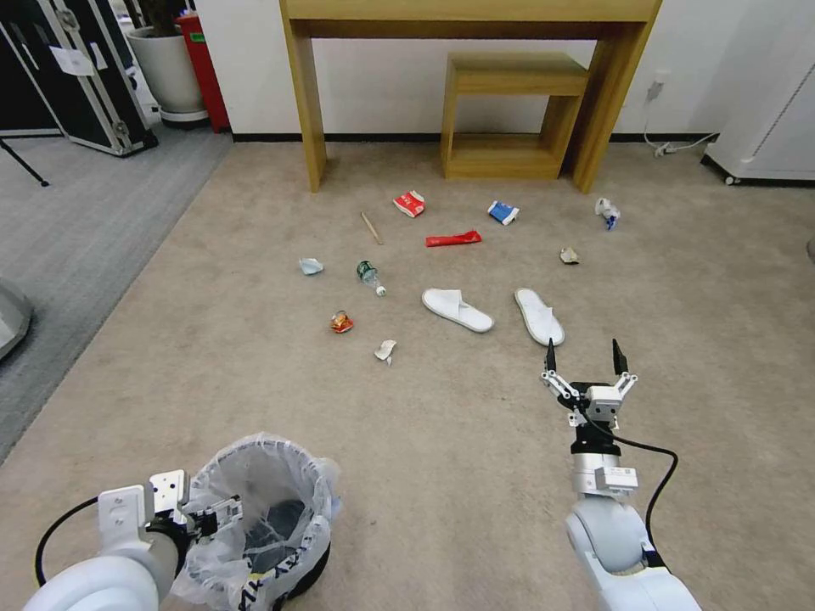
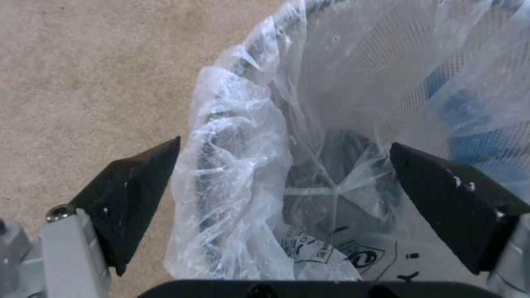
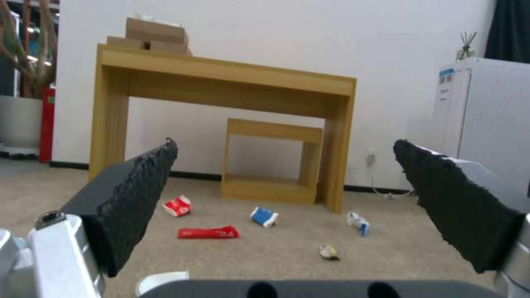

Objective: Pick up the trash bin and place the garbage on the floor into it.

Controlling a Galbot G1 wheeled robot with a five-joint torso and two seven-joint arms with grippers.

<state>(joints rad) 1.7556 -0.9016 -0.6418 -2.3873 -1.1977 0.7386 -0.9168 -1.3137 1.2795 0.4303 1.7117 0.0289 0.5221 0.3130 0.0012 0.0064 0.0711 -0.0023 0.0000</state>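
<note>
The trash bin, black with a crinkly white bag, is at the lower left on the beige floor. My left gripper is open and straddles the bin's rim, one finger outside and one inside the bag. My right gripper hangs open and holds nothing, just short of the right slipper. Ahead lies the garbage: the left slipper, a crushed bottle, crumpled paper, a red wrapper, a red-white carton, a blue-white packet and a wooden stick.
A wooden desk and a low wooden shelf stand against the far wall. Grey ribbed carpet borders the left, with a black case and a plant pot. A white cabinet stands at the right.
</note>
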